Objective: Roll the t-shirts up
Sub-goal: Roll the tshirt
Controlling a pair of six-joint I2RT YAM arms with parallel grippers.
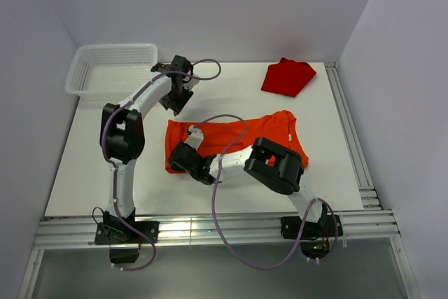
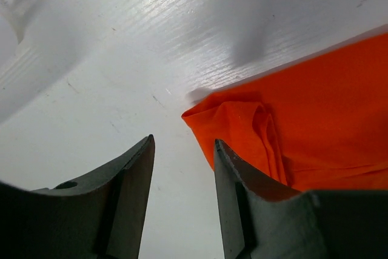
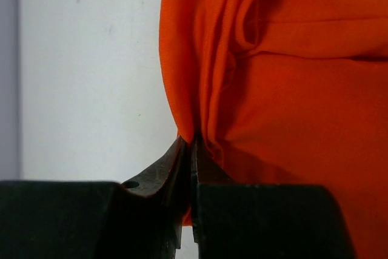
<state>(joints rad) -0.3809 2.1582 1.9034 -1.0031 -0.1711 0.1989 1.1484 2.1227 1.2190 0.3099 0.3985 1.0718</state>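
Note:
A bright orange t-shirt (image 1: 231, 136) lies folded lengthwise across the middle of the table. A second, darker red t-shirt (image 1: 287, 76) lies crumpled at the back right. My right gripper (image 3: 191, 141) is shut on a gathered fold of the orange t-shirt (image 3: 285, 89) at its near left end (image 1: 183, 160). My left gripper (image 2: 183, 144) is open and empty, just above the table beside the shirt's far left corner (image 2: 242, 119); from above it sits at the back left (image 1: 175, 106).
A white mesh basket (image 1: 112, 68) stands at the back left corner. Metal rails run along the right edge (image 1: 350, 138) and near edge (image 1: 210, 232) of the table. Grey walls close in the back and sides.

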